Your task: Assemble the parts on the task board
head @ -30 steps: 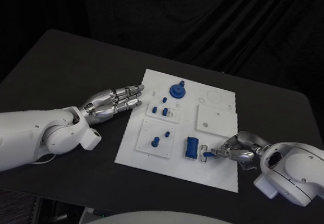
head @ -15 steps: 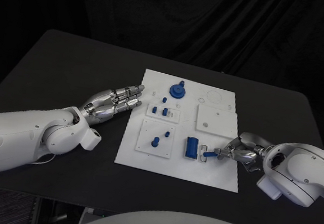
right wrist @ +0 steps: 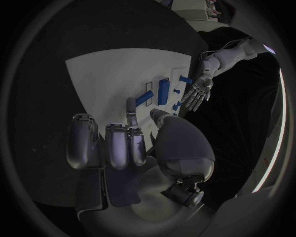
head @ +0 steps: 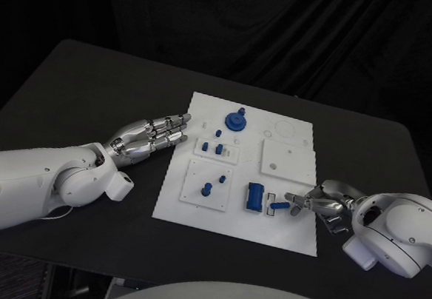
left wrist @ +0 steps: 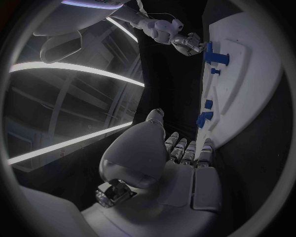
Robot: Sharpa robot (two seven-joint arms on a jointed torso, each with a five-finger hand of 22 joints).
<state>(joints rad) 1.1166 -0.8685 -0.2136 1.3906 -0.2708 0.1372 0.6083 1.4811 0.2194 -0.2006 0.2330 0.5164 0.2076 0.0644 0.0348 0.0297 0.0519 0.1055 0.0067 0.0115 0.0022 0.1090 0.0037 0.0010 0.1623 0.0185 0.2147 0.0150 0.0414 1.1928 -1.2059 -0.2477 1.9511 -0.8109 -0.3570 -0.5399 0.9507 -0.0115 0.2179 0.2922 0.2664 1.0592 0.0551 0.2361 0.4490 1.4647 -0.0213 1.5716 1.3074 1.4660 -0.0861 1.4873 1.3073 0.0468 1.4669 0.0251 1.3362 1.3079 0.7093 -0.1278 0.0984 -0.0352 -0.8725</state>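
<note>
The white task board (head: 270, 228) lies mid-table. A short blue peg (head: 279, 205) lies on it beside a larger blue cylinder (head: 256, 197) near the board's front right. My right hand (head: 322, 203) hovers just right of the peg. One fingertip (right wrist: 130, 102) reaches to the peg's (right wrist: 145, 97) end, the thumb stays apart, and nothing is pinched. My left hand (head: 153, 136) lies flat with fingers straight at the board's left edge, holding nothing. A blue round knob (head: 237, 121) stands at the board's far side.
Two small blue pieces (head: 212, 147) stand left of centre, and another blue piece (head: 208, 189) sits on a raised white square. A plain raised square (head: 288, 159) lies on the right half. Black table (head: 84, 87) surrounds the board.
My right hand has barely moved, and the small blue peg lies on the board. The left hand has not moved.
</note>
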